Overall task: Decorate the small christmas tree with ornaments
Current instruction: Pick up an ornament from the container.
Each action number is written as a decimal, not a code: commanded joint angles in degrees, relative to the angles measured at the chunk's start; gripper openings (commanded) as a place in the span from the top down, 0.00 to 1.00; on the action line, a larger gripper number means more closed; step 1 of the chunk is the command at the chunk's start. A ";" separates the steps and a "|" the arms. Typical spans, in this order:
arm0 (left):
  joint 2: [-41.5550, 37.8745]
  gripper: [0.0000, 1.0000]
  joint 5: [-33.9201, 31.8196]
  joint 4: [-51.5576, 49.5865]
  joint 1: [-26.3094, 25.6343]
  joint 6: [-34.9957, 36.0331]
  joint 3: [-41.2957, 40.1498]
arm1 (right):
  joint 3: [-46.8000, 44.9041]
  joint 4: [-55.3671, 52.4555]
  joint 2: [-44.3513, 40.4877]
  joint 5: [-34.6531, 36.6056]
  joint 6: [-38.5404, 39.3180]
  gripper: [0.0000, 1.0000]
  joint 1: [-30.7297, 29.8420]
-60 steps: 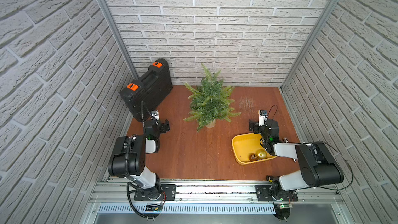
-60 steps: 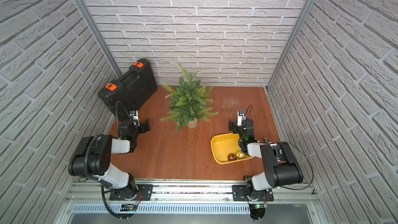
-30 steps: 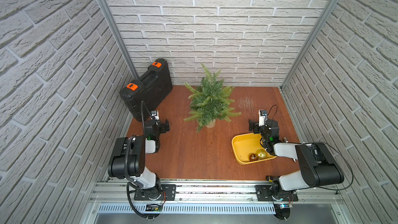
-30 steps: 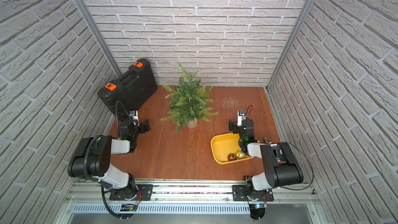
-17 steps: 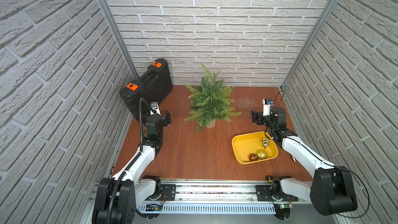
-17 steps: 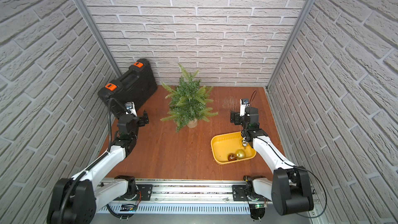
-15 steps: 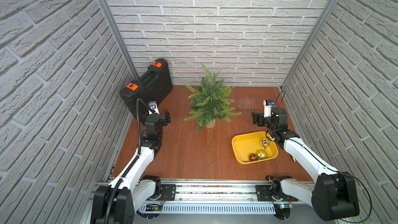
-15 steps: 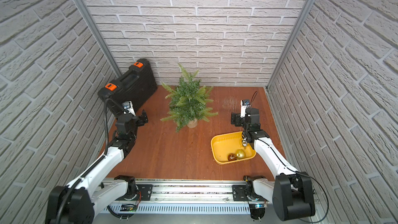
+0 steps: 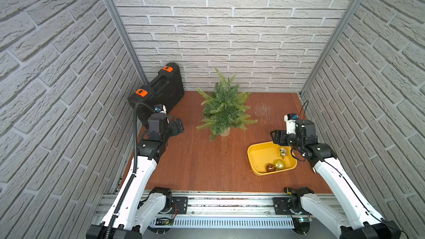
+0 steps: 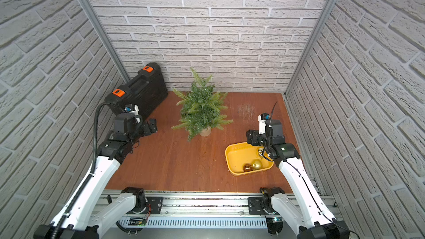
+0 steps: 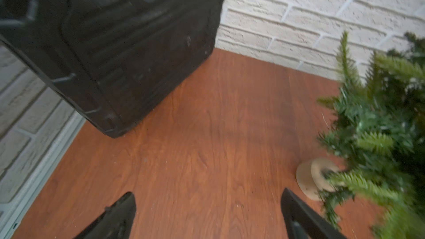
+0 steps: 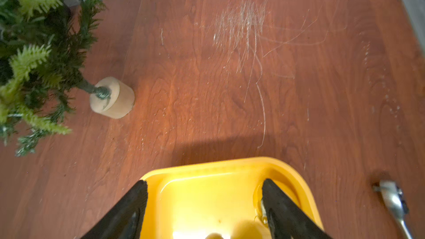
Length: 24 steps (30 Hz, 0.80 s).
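Observation:
The small christmas tree (image 9: pixel 224 111) (image 10: pixel 201 111) stands bare on its cream base (image 12: pixel 115 98) at the back middle of the table. Three ornaments lie in the yellow tray (image 9: pixel 259 155): a gold bauble (image 9: pixel 279 164), a bronze one (image 9: pixel 270 168) beside it, and another gold one (image 9: pixel 282 151) near the far right corner. My right gripper (image 9: pixel 277 137) (image 12: pixel 204 185) hovers open over the tray's far edge, nothing between its fingers; one finger (image 12: pixel 280 208) partly hides that far bauble. My left gripper (image 9: pixel 177 127) (image 11: pixel 207 194) is wide open over bare wood, left of the tree.
A black case (image 9: pixel 158 93) with orange latches leans in the back left corner, close behind the left gripper. A metal tool (image 12: pixel 393 201) lies on the table right of the tray. Brick walls close in three sides.
Both arms have unfolded from their low rest and risen, drawing back toward the front. The right gripper now sits over the tray's far edge with its jaws narrower; the left is nearer the case.

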<state>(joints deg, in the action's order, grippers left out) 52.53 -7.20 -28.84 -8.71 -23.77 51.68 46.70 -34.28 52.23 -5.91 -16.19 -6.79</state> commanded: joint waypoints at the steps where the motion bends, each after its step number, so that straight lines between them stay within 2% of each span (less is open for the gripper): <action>1: 0.97 0.02 5.41 -5.78 -0.18 3.55 1.27 | 1.09 -5.64 -0.68 -3.01 -3.00 0.22 -2.79; 4: 1.25 0.02 5.41 -4.40 0.18 5.23 0.46 | 1.60 -6.83 0.60 -2.29 -4.02 0.23 -7.37; 9: 0.22 0.02 7.89 -3.49 2.66 4.71 -0.39 | 2.95 -11.35 3.59 5.26 -7.12 0.28 -13.09; 17: -2.76 0.02 8.43 -3.25 5.36 4.52 -2.10 | 1.38 -18.45 4.33 27.51 -17.73 0.29 -13.01; 24: -1.84 0.02 10.19 -3.11 6.66 4.11 -1.97 | -0.52 -13.62 9.46 29.48 -17.91 0.34 -10.72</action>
<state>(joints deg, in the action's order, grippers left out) 50.61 1.58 -32.99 -2.68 -19.97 50.39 47.53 -50.06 59.77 19.70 -32.69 -18.35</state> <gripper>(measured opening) 0.983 0.668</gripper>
